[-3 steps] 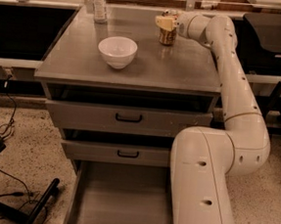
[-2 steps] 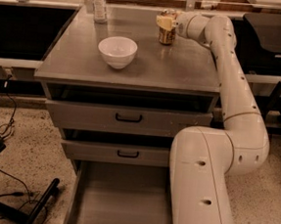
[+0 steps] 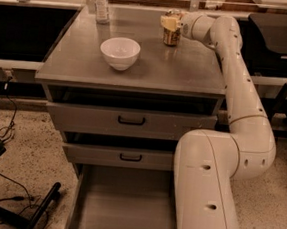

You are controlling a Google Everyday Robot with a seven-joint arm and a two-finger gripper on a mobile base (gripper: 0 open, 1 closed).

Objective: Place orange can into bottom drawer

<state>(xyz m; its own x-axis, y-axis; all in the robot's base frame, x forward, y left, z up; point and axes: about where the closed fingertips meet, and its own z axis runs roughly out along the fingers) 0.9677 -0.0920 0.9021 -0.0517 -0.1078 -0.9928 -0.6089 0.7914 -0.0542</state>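
The orange can (image 3: 171,37) stands upright at the back right of the grey cabinet top (image 3: 182,70). My gripper (image 3: 170,22) reaches in from the right and is closed around the can's upper part, with one cream finger across its front. The can still rests on the top. The bottom drawer (image 3: 125,205) is pulled out at the foot of the cabinet and shows a plain grey tray inside. My arm's lower links hide the drawer's right side.
A white bowl (image 3: 120,52) sits left of the can. A clear plastic bottle (image 3: 100,2) stands at the back left. The two shallower drawers (image 3: 131,120) with black handles stand slightly open above the bottom one. Cables and a black stand (image 3: 4,210) lie on the floor at the left.
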